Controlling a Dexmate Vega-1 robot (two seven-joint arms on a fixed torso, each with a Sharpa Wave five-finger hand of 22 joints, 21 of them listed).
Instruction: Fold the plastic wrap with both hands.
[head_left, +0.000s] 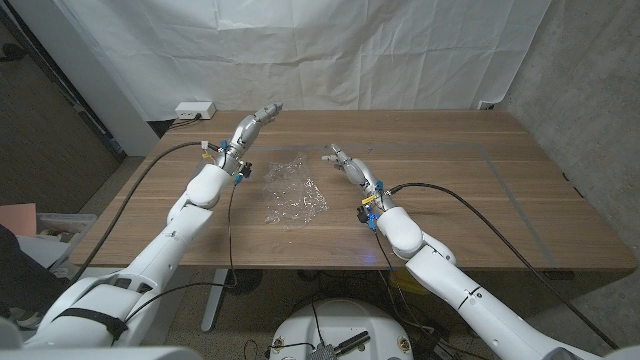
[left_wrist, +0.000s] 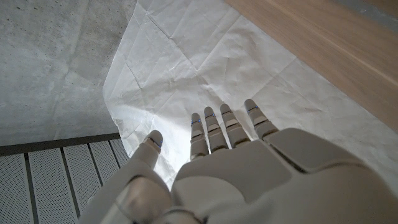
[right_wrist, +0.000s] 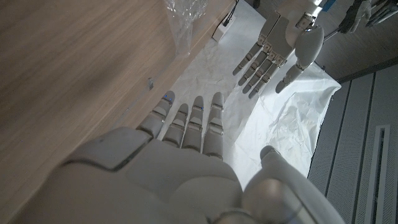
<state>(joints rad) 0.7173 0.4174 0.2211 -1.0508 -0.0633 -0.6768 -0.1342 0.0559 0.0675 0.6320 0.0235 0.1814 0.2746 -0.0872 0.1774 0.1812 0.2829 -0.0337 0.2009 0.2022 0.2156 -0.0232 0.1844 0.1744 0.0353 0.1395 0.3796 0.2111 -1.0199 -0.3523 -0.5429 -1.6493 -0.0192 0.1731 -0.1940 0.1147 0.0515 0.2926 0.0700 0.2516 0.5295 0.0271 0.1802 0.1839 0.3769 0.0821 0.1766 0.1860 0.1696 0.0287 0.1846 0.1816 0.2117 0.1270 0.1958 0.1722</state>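
Head view: my left hand (head_left: 257, 120) hangs above the far left part of the brown wooden bench (head_left: 480, 200), fingers straight and apart, holding nothing. My right hand (head_left: 347, 165) is released too, fingers spread, just right of the crumpled sheet of clear plastic wrap (head_left: 292, 193). The wrap lies on the bench between my two hands, nearer the middle, touched by neither.

The left wrist view gives me the palm of my left hand (left_wrist: 249, 168) with its fingers (left_wrist: 209, 127) spread against the creased white cloth backdrop (left_wrist: 205, 56), and a strip of bench; it does not take in the wrap. The right wrist view shows my right hand (right_wrist: 180, 162) open, the other hand (right_wrist: 280, 46) open beyond it, and a corner of the wrap (right_wrist: 183, 18) on the wood.

A white power strip (head_left: 195, 109) sits at the bench's far left corner, well apart from the wrap. Black cables (head_left: 170, 160) run along both forearms. Nothing stands between either hand and the wrap. The right half of the bench is bare wood out to its edge, and the wrap lies well in from the near edge.
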